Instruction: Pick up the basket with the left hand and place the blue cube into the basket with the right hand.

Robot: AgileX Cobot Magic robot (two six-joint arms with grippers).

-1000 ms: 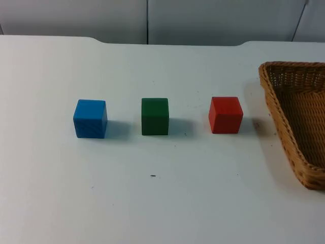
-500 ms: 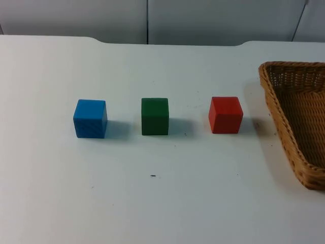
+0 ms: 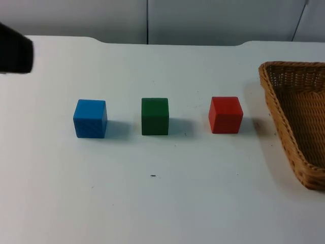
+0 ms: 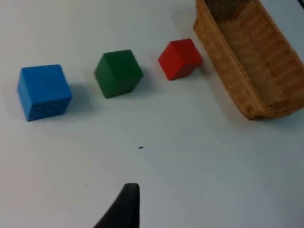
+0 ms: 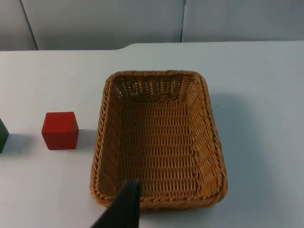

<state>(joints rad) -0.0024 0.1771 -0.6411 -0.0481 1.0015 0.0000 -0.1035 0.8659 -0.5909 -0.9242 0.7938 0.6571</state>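
Moved: left arm (image 3: 14, 49) is now coming in, far left of the blue cube (image 3: 90, 118).
Basket (image 3: 297, 117): sitting on table, right of red cube (image 3: 225, 115).
Green cube (image 3: 155, 116): sitting btwn blue & red.
Grippers: can't tell if apart or together.

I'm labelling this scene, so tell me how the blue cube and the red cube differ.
The blue cube sits at the far end of the row from the basket; the red cube sits beside the basket. Blue neighbours the green cube on one side, red on the other. Both look alike in size and rest flat on the table.
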